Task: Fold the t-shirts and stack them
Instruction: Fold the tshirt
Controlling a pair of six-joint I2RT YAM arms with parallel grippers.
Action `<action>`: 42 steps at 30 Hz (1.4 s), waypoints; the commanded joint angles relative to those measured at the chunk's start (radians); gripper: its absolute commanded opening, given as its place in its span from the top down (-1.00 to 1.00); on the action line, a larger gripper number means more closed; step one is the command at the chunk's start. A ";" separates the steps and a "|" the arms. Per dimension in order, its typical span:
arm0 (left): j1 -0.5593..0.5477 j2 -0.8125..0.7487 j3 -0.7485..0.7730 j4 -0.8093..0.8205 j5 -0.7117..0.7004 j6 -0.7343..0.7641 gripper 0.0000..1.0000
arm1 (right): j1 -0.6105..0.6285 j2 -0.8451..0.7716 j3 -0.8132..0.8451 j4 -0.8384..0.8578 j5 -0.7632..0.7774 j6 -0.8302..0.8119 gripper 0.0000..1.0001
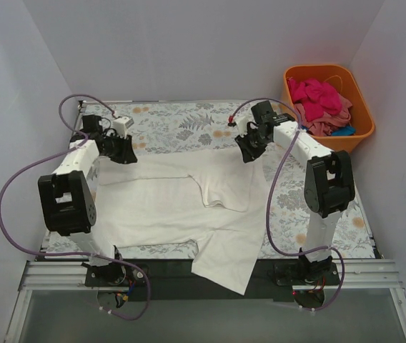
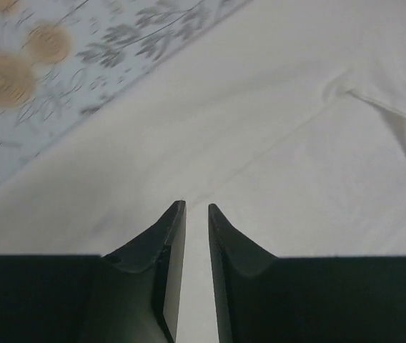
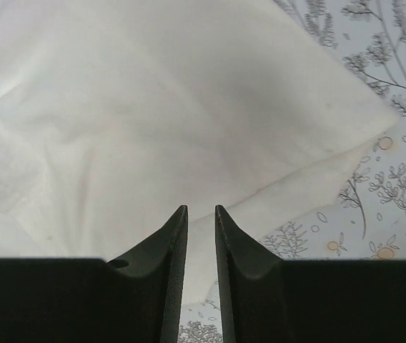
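- L jaws: slim gap, tips near parallel, nothing betw. them; they hang just over the white t-shirt by its far-left edge.
- R jaws: same narrow gap, empty; over the tee's far-right corner, where cloth meets the floral worktop.
- White tee: soft, creased cotton, spread across mid worktop, one part draped over the near edge.
- Pink/magenta tees bunched in the orange plastic tub, far-right corner.
- L arm & R arm: elbows bent, wrists tipped down.
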 commanded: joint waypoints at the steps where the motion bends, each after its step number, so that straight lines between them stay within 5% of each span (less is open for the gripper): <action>1: 0.135 0.071 0.031 -0.075 -0.179 -0.054 0.64 | 0.045 -0.020 -0.075 -0.023 -0.009 -0.013 0.44; 13: 0.209 0.291 0.037 0.011 -0.413 -0.113 0.62 | 0.039 0.215 -0.006 0.035 0.175 -0.052 0.44; 21: 0.209 0.523 0.310 0.011 -0.377 -0.144 0.64 | 0.021 0.373 0.293 0.040 0.246 -0.050 0.44; 27: 0.209 0.468 0.479 -0.095 -0.257 -0.112 0.52 | 0.019 0.349 0.428 0.012 0.271 -0.127 0.26; 30: 0.217 0.349 0.472 -0.196 -0.168 -0.026 0.28 | 0.021 0.209 0.358 -0.037 0.188 -0.183 -0.03; 33: 0.231 0.200 0.375 -0.294 -0.085 0.075 0.09 | 0.047 -0.008 0.202 -0.113 0.102 -0.238 -0.55; 42: 0.310 -0.116 0.038 -0.469 -0.021 0.269 0.04 | 0.303 -0.408 -0.422 -0.189 0.062 -0.236 -0.19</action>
